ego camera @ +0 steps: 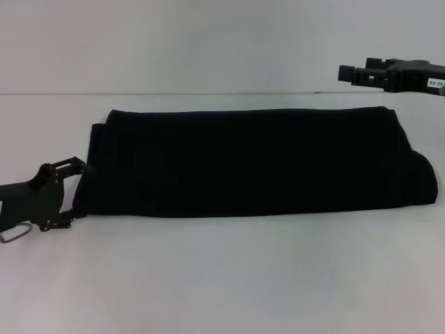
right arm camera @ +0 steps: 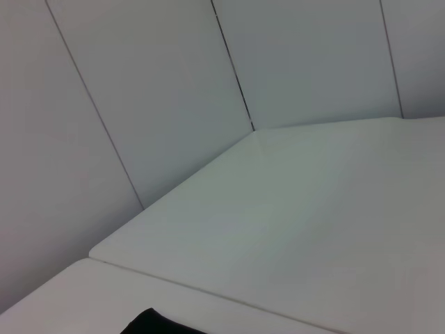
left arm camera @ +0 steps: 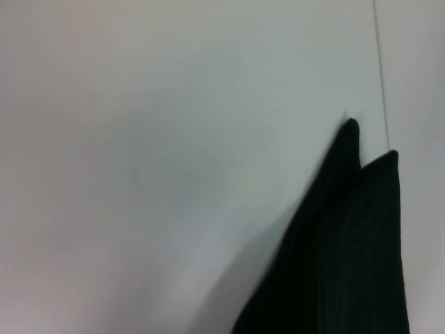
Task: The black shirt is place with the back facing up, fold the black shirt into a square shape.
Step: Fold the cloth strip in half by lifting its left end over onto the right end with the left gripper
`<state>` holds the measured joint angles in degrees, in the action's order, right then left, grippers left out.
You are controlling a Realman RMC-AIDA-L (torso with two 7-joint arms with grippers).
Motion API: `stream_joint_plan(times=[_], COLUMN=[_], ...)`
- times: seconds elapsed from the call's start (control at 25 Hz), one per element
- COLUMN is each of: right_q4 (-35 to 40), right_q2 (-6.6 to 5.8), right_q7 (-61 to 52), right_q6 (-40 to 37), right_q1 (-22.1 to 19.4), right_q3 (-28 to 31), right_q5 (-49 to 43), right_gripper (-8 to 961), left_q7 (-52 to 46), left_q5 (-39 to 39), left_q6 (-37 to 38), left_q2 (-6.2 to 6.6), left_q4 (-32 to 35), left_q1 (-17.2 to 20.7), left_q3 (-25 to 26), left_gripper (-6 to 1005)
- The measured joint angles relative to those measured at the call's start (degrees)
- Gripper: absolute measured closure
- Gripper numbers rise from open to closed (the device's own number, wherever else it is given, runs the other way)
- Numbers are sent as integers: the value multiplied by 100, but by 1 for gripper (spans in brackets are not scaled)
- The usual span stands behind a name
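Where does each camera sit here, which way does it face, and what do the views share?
Head view: on the head, looking forward and down at the table and folded shirt; shows the left gripper at the shirt's left end and the right gripper raised at far right.
Left wrist view: on the left wrist, facing the table and two shirt corners; no robot parts show.
Right wrist view: on the right wrist, facing wall panels and table; no robot parts show.
Shared: the shirt appears in all three views, only a scrap in the right wrist's.
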<state>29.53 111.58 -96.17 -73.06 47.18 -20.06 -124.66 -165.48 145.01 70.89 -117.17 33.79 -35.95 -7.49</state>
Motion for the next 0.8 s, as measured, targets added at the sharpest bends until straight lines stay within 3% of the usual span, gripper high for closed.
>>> stream_joint_plan(times=[0.8], right_q4=[9], right_q2=[-14], right_q7=[20], right_q6=[2], right_q1=[14], right_q3=[3], right_q5=[21], right_gripper=[37], left_q7=[856], left_q5=[46], left_q6=[47], left_q2=[44], left_q4=[-61], left_q1=[-114], left_q3=[-225], left_gripper=[256])
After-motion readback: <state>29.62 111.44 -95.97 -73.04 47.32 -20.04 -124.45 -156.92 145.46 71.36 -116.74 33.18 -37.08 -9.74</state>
